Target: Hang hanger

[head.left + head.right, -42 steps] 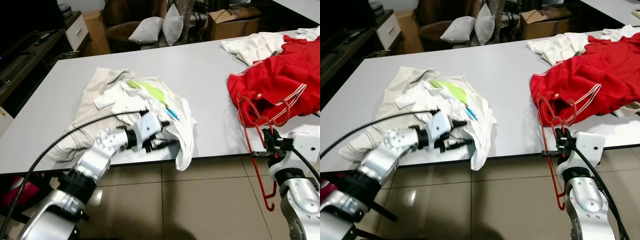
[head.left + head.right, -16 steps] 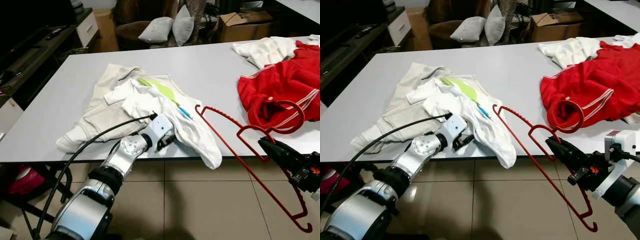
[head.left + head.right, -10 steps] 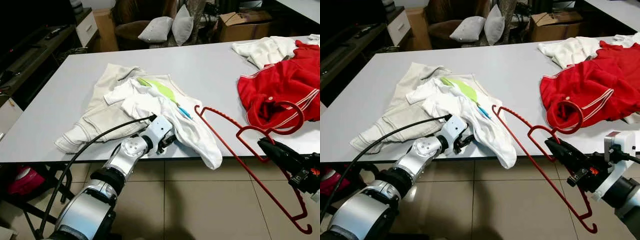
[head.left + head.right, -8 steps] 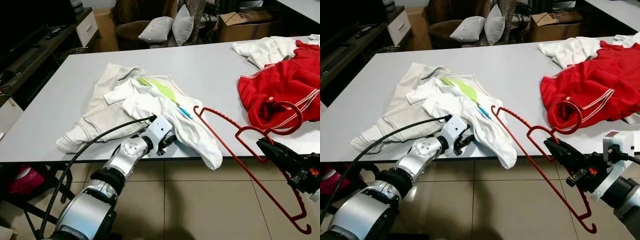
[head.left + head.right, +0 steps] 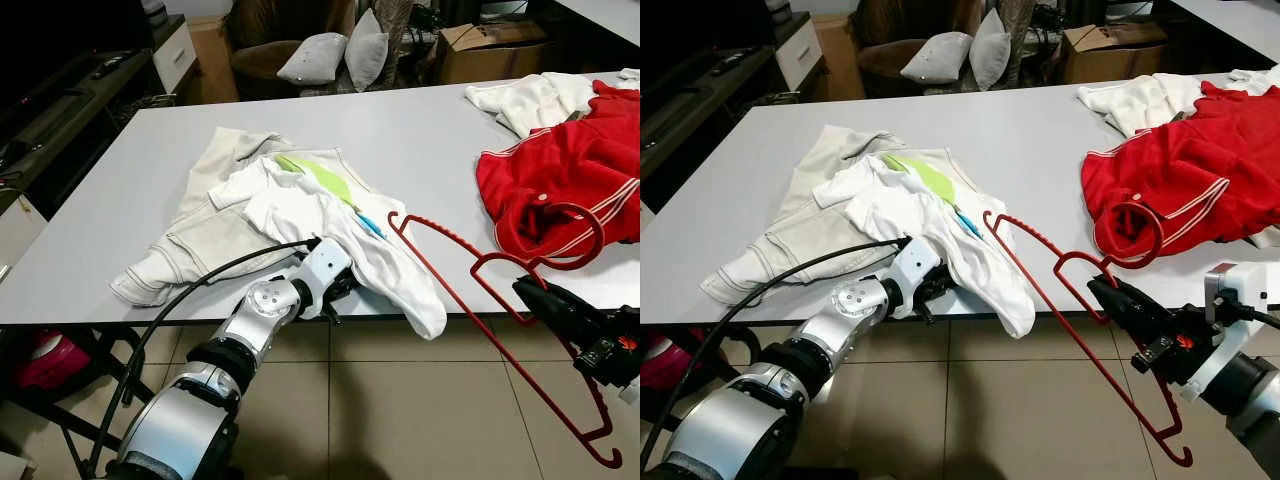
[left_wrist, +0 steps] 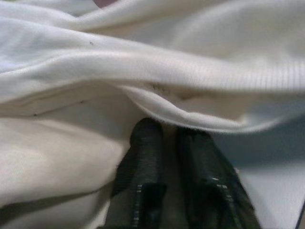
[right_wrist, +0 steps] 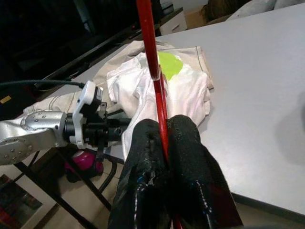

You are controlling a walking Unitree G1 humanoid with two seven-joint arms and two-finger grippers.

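Observation:
A red hanger (image 7: pixel 150 52) slants over the table's front edge, one shoulder (image 5: pixel 440 233) reaching toward a white shirt (image 5: pixel 320 215). My right gripper (image 5: pixel 528 293) is shut on the hanger near its neck, off the table's near right corner. The hanger's hook is in the air in front of a red garment (image 5: pixel 570 160). The white shirt, with a green print, lies on a beige garment (image 5: pixel 205 225), and its hem droops over the edge. My left gripper (image 5: pixel 335 290) sits at that edge under the hem. Its fingers (image 6: pixel 143 143) are close together with cloth at the tips.
The grey table (image 5: pixel 430 130) also carries a white garment (image 5: pixel 530 100) at the far right. Behind it stand a chair with cushions (image 5: pixel 340 55) and a cardboard box (image 5: pixel 490 40). A dark cabinet (image 5: pixel 60 100) runs along the left. Tiled floor (image 5: pixel 400 400) lies below.
Since 2.6 s ago my right gripper has swung the hanger up from hanging vertically to slanting toward the white shirt. Over the last half second my left gripper slid slightly back toward the table edge.

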